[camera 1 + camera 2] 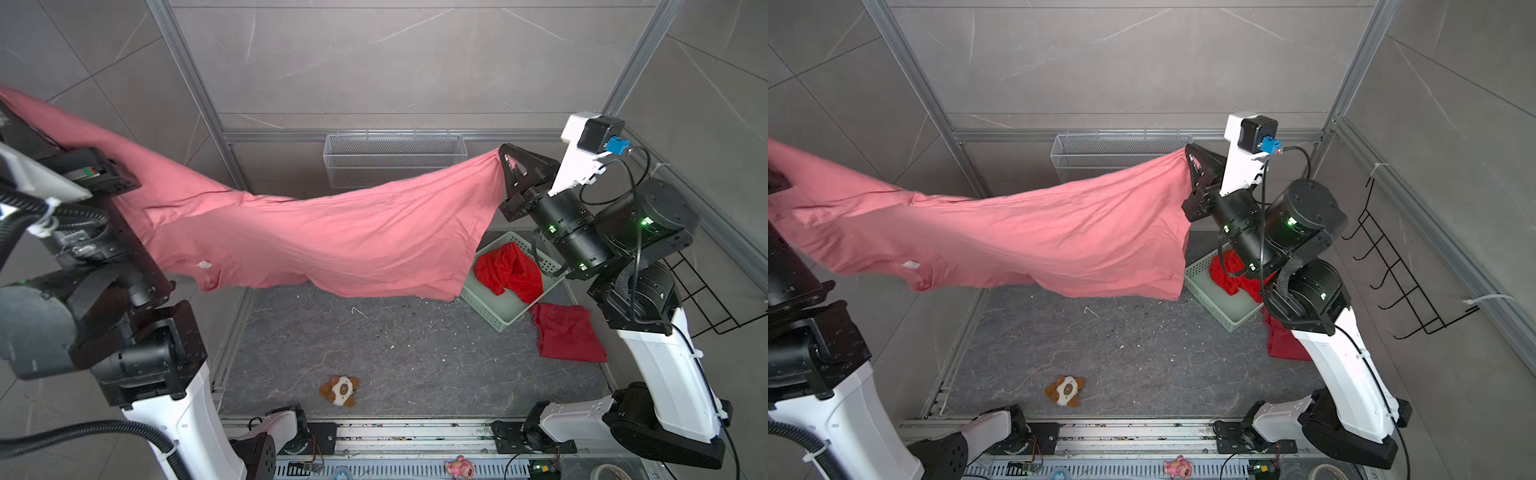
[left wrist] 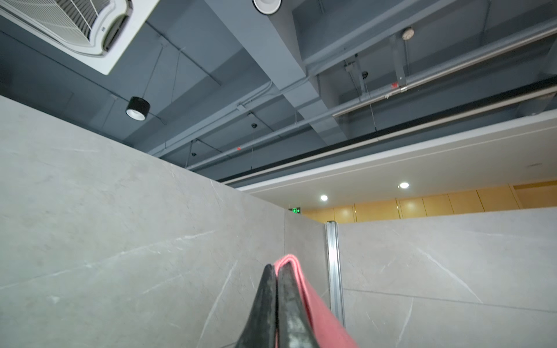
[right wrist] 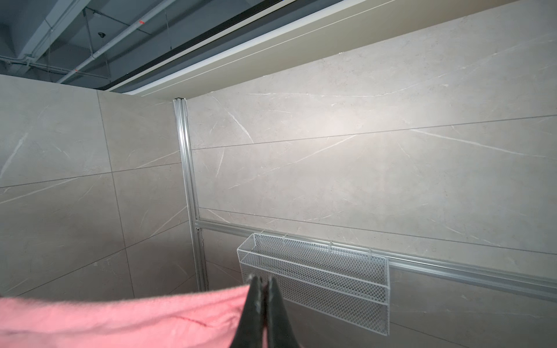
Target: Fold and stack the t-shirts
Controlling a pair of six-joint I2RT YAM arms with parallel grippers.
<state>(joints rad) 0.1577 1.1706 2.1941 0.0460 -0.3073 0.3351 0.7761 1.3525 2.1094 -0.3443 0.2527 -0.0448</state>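
I see grey marble-look wall panels, a white mesh basket at upper centre, a black wire rack at right, and a dark stone-patterned floor below.

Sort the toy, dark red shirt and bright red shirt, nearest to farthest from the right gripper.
From the right gripper, in a top view:
1. Bright red shirt, in the basket.
2. Dark red shirt, right, beside the basket.
3. Toy, front middle.

White shells cover black-jointed arms with green lights, zip-tied black cables and a tapered black right pincer.
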